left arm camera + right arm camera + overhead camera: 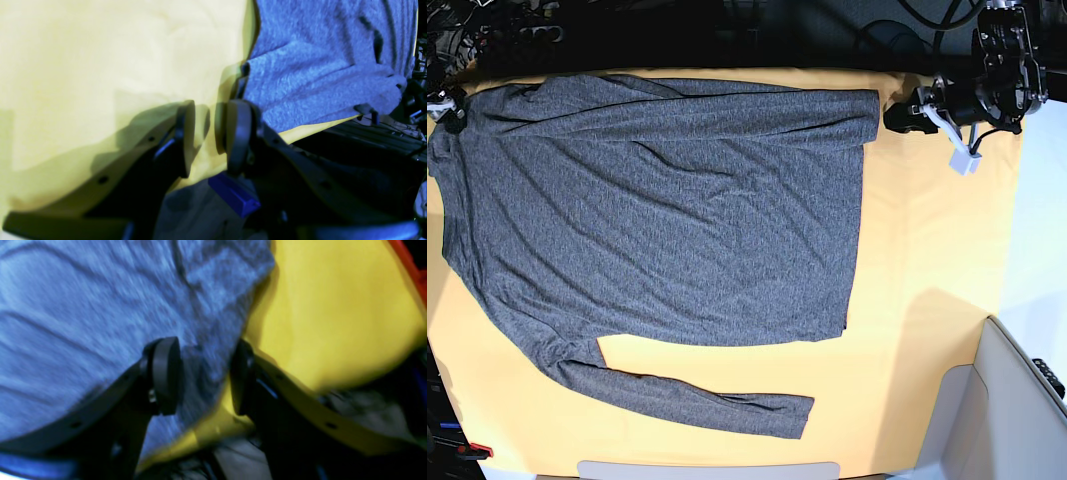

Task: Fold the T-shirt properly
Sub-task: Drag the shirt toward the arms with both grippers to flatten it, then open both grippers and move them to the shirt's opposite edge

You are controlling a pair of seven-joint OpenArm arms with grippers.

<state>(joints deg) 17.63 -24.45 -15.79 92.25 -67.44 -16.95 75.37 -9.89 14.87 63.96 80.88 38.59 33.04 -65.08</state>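
Clearly the dark heather-grey long-sleeved T-shirt of thin speckled knit [667, 220] lies spread nearly flat on the plain yellow-orange table cloth [927, 260], filling the base view from nine o'clock to past the centre, one sleeve folded along the twelve o'clock edge and the other trailing loose toward six o'clock. At the ten o'clock corner of that view the right gripper [203, 376] sits at the shirt's edge; its wrist view, blurred, shows its two dark pads standing apart with grey cloth lying under and between them but not pinched. Moving across to one o'clock, the left gripper [208, 133] hovers just beside the far end of the top sleeve fold, its fingers [238, 133] likewise spread, with only yellow cloth seen in the gap and the grey knit just beyond at one o'clock in its wrist view. I judge the step in hand to be the release after laying the upper sleeve in along the body, so the folding is at an early stage: the lower sleeve and the long body folds look undone. The next move probably calls for both arms to lift clear without dragging the soft knit, then travel toward six o'clock to take the loose sleeve, gripping the thin fabric only and not the table cloth beneath.
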